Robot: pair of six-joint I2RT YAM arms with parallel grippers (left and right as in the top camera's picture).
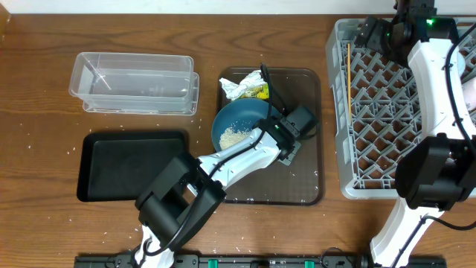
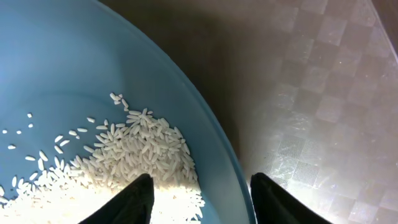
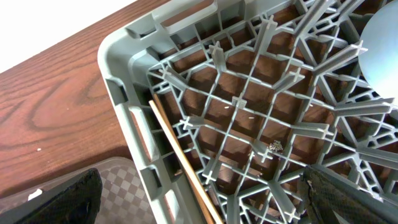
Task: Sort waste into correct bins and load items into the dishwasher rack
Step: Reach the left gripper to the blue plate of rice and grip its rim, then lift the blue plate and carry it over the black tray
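A large blue bowl [image 1: 236, 119] holding a heap of white rice [image 1: 234, 137] sits on the brown serving tray [image 1: 301, 186]. My left gripper [image 1: 277, 128] is open and straddles the bowl's right rim. In the left wrist view [image 2: 202, 180] one finger is over the rice [image 2: 137, 155] and the other is outside the bowl [image 2: 62, 62]. A crumpled yellow-green wrapper [image 1: 249, 86] lies behind the bowl. My right gripper [image 1: 372, 33] is open and empty over the far left corner of the grey rack [image 1: 338, 112]. Wooden chopsticks [image 1: 349, 82] lie along the rack's left wall, as the right wrist view [image 3: 180, 155] also shows.
A clear plastic tub [image 1: 134, 82] stands at the back left. A flat black tray [image 1: 130, 164] lies in front of it. Loose rice grains dot the table and serving tray. A pale round item [image 3: 379, 50] sits in the rack [image 3: 124, 81], at the right edge.
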